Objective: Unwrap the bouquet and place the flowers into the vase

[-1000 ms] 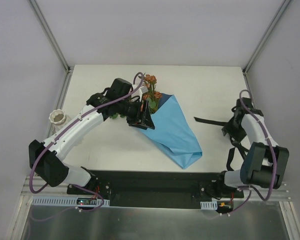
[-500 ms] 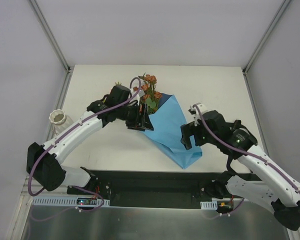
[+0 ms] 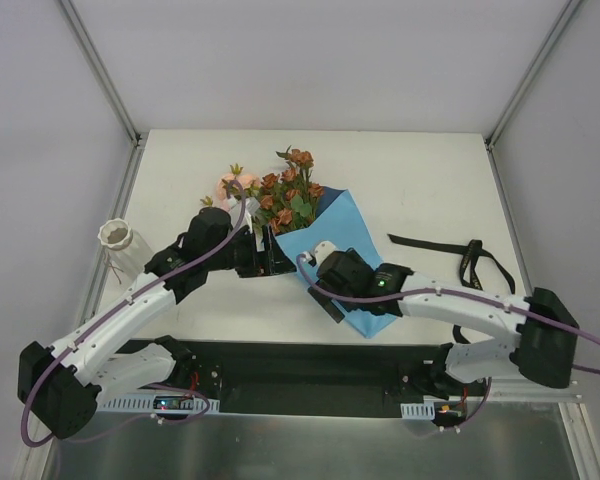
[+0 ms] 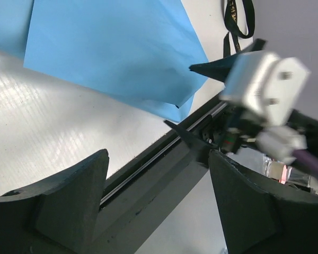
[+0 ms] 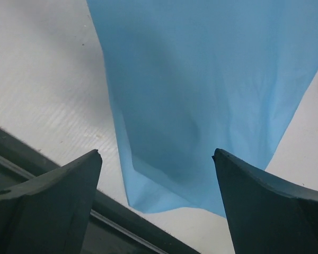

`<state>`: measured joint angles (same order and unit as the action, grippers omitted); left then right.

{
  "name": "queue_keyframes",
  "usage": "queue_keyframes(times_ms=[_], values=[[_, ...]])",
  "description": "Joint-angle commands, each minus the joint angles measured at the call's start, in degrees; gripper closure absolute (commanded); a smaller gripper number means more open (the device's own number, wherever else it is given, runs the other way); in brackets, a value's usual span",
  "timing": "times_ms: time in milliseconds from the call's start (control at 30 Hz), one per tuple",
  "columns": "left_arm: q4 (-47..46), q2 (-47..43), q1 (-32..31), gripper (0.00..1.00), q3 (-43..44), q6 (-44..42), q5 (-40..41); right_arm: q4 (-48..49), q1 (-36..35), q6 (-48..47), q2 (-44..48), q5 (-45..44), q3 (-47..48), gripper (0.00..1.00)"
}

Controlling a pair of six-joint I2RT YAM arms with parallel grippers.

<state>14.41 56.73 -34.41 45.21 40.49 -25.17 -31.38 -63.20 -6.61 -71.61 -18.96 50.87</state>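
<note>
Bouquet (image 3: 302, 212) flat on the white table (image 3: 430, 180), seen from above. Rust-orange and pale pink flowers (image 3: 283, 193) on green leafy stems, held in the wide mouth of a blue paper (image 3: 348, 232) cone, just beyond the fingertips of the left gripper (image 3: 280, 262). Narrow end of the cone under the right gripper (image 3: 318, 285). Both grippers facing each other across the paper. Small white ribbed vase (image 3: 117, 240) with scalloped rim, upright, well apart behind the left gripper, beside its forearm; contents not possible to tell. Black ribbon (image 3: 450, 250) loose on the table, behind the right gripper.

From the left wrist: left gripper (image 4: 158, 159) spread, nothing between the dark wedge-shaped fingers. Ahead, smooth matte blue paper (image 4: 111, 47), its pointed corner near the black rail (image 4: 148, 164). Ribbon (image 4: 238, 21) further ahead.

From the right wrist: right gripper (image 5: 158, 153) spread wide, pinching nothing. Blue paper (image 5: 201, 79) ahead between both fingers, tapering, with one soft crease. Touching or apart, cannot tell.
</note>
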Motion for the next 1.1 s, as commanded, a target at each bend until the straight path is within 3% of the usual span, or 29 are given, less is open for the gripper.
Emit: queue_keyframes(times_ms=[0,67,200,267,400,500,567,600,767,867,1067], values=[[-5.2,-2.4,0.2,0.22,-1.1,1.7,1.9,1.1,-2.5,2.1,-9.4,-13.6,5.1,0.15],[-5.7,-3.0,0.2,0.21,-0.9,1.7,1.4,0.1,-2.7,3.6,-12.0,-18.3,6.6,0.20],[-5.8,-2.7,0.2,0.21,0.0,0.5,0.2,-2.1,-2.5,4.3,-12.3,-28.2,7.8,0.41],[-5.8,-2.0,0.2,0.21,0.6,0.3,-1.0,-2.3,-1.2,3.7,-10.8,-29.9,7.5,0.46],[-6.4,-1.3,0.2,0.23,0.3,-0.1,-2.0,-0.2,4.9,0.9,-6.4,-27.2,5.0,0.58],[-7.0,-1.7,0.2,0.23,-0.1,-0.2,-2.6,2.5,11.6,-2.3,-1.3,-22.5,2.8,0.59],[-7.4,-2.4,0.2,0.23,-0.6,-0.4,-2.7,3.6,17.8,-3.6,1.8,-20.6,2.0,0.54],[-7.4,-2.9,0.2,0.23,-0.9,-0.4,-2.8,3.9,20.1,-4.8,2.7,-18.8,1.6,0.43],[-7.4,-5.7,0.2,0.22,-2.1,-0.2,-2.7,0.0,35.5,-3.6,3.3,-15.4,4.6,0.21],[-7.3,-6.8,0.2,0.21,-2.8,0.2,-3.4,-7.3,38.3,-0.7,1.5,-15.4,10.5,0.09],[-7.3,-8.8,0.2,0.02,-4.3,2.0,-4.6,-12.0,38.2,3.9,9.4,-8.3,13.9,0.01]])
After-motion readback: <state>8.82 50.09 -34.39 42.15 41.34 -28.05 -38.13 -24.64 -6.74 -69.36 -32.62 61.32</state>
